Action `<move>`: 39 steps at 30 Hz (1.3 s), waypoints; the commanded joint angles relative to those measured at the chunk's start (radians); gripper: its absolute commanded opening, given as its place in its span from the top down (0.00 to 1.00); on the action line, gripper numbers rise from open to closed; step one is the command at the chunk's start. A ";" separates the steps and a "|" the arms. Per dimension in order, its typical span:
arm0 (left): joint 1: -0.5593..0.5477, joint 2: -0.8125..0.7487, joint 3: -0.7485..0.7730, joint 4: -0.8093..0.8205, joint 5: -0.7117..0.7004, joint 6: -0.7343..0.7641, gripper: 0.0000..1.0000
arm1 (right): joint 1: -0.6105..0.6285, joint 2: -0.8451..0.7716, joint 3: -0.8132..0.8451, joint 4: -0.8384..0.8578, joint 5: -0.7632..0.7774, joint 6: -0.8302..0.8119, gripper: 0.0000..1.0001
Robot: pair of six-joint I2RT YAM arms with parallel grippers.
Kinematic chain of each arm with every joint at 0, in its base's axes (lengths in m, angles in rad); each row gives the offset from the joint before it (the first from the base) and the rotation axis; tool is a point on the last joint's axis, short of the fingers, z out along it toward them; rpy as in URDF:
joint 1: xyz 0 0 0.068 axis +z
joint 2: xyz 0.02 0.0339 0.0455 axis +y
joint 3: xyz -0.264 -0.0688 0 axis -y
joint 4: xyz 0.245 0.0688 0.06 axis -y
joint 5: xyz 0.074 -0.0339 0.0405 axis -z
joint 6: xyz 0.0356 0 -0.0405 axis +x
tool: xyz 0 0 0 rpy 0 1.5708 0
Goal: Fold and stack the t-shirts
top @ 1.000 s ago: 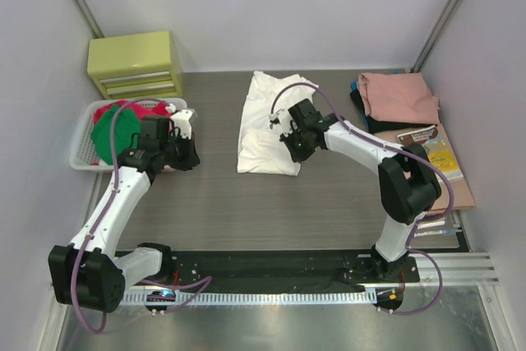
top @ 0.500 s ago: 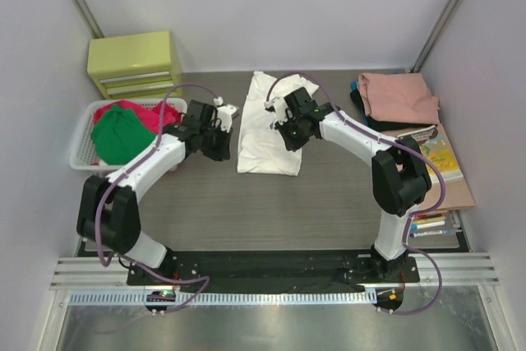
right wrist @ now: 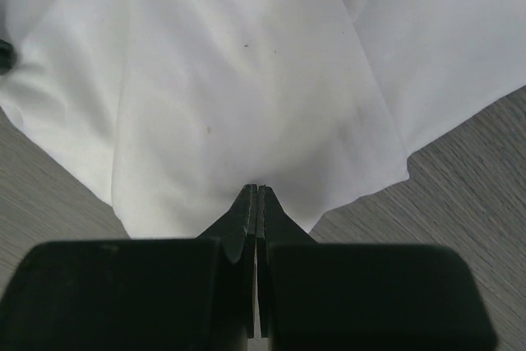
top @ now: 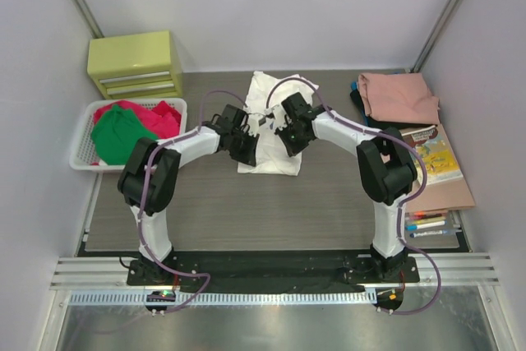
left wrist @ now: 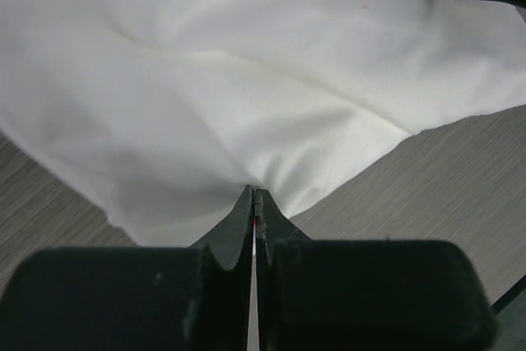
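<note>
Top view: the white cloth t-shirt (top: 267, 160) lies in a long slab on the grey wood-grain counter (top: 246, 211), centre-back. Its long axis runs straight away from the arm bases. The left gripper (top: 249, 144) sits at its left edge and the right gripper (top: 288, 139) at its right side, roughly level with each other. So each arm has its own side and neither is really nearer. Off to the left, a white slotted plastic basket (top: 78, 154) holds a green t-shirt (top: 119, 133) and a red t-shirt (top: 160, 117). A folded salmon-pink t-shirt (top: 399, 96) rests at the right.

Left wrist view: the jaws are pressed tight together and the white cloth lies flat below the tips, so it looks empty just over the shirt's edge. The shirt spreads out ahead, with bare counter to the right.

Right wrist view: same deal, jaws together with the cloth lying loose below the tips, so not clamped on the fabric either.

Best guess, the next fold goes along that long axis, so both arms would need to travel in parallel or the slab skews.
</note>
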 commanded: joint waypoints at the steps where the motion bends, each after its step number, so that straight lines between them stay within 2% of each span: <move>1: -0.029 0.058 0.065 0.072 0.030 -0.026 1.00 | -0.002 0.023 0.064 0.011 0.004 -0.007 0.99; 9: -0.034 0.065 0.039 0.109 0.021 -0.051 1.00 | -0.045 0.062 0.095 0.036 0.076 0.004 0.99; 16: -0.032 0.019 -0.011 0.105 0.002 -0.014 1.00 | -0.102 0.087 0.142 0.063 0.119 0.004 0.99; 17: -0.034 0.016 -0.017 0.101 0.002 -0.017 1.00 | -0.108 0.093 0.145 0.068 0.163 0.004 0.99; 23: -0.032 -0.046 -0.038 0.106 -0.022 -0.022 1.00 | -0.123 0.089 0.168 0.074 0.145 -0.012 0.99; 26: -0.032 -0.125 -0.060 0.114 -0.073 0.009 1.00 | -0.119 0.027 0.141 0.092 0.156 0.004 0.99; 31: -0.032 -0.250 -0.092 0.137 -0.145 0.087 1.00 | -0.097 -0.181 -0.005 0.164 0.200 0.005 0.99; 34: -0.032 -0.313 -0.103 0.114 -0.212 0.130 1.00 | -0.083 -0.269 -0.055 0.146 0.138 0.030 0.99; 39: -0.031 -0.469 -0.165 0.143 -0.349 0.199 1.00 | -0.013 -0.295 -0.092 0.085 0.052 0.041 0.99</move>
